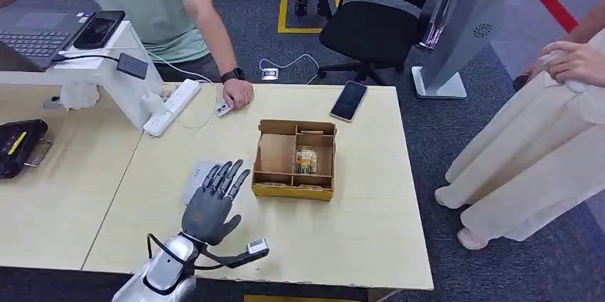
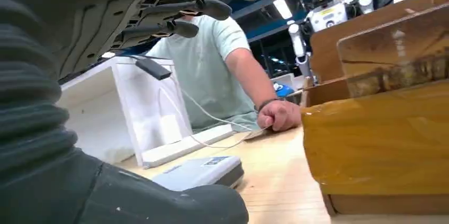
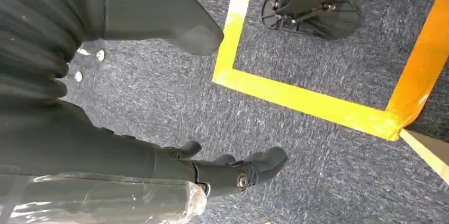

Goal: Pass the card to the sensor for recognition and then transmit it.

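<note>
The wooden box [image 1: 294, 160] is taken as the landmark, standing on the pale table [image 1: 357, 230]. A card [image 1: 306, 160] is seen upright in one of its right compartments. The left hand [image 1: 212, 202] is held just left of the box, fingers spread and straight, with nothing gripped. A flat pale device [image 2: 198, 171] lies on the table under those fingers. Beyond the box, a person's hand [image 1: 237, 93] is rested on the table beside a power strip [image 1: 173, 106], and a phone [image 1: 349, 100] lies near the far edge. The right hand [image 3: 159, 102] is seen over grey carpet with yellow tape [image 3: 296, 99], fingers loosely apart, nothing held.
</note>
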Tool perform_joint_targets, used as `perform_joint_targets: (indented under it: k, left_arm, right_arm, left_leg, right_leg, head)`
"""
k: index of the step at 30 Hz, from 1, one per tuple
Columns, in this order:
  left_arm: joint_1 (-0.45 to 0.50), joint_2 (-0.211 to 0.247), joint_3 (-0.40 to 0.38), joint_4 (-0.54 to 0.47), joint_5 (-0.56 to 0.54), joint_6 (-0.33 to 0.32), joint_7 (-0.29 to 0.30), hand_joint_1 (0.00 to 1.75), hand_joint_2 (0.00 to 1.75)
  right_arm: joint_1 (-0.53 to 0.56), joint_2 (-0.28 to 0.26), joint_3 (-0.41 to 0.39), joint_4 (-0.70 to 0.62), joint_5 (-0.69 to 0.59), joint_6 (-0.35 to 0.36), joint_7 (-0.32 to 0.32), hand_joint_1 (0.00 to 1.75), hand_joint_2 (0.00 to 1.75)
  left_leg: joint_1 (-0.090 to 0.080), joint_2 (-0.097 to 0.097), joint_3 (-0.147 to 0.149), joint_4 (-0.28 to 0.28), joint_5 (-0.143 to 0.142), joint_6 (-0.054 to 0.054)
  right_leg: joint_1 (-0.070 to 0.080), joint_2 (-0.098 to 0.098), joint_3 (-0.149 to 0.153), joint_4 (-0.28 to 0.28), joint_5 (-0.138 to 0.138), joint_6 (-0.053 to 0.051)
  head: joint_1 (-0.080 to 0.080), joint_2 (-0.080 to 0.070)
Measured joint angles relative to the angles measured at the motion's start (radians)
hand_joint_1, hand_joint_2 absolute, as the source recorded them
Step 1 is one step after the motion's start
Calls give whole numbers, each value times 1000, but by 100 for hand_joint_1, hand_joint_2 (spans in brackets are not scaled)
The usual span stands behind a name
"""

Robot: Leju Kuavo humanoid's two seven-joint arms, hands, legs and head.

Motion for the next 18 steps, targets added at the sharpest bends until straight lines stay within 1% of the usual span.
perform_joint_targets:
  k: [7,12,18]
  left_arm:
    - [-41,-16,-22,66,7,-11,0,0,175]
    - [-55,-38,-34,91,53,-24,-4,0,175]
    - [-72,-59,-52,112,67,-40,-5,0,175]
  right_arm:
    - [-1,0,9,0,14,-1,13,0,175]
    - [-2,-1,13,0,15,-1,16,0,175]
    - [-2,-1,13,0,15,-1,16,0,175]
  left_leg:
    - [0,0,0,0,0,0]
    - [0,0,0,0,0,0]
    - [0,0,0,0,0,0]
  right_leg:
    - [0,0,0,0,0,0]
    - [0,0,0,0,0,0]
    - [0,0,0,0,0,1]
  head:
    - [0,0]
    - [0,0]
    - [0,0]
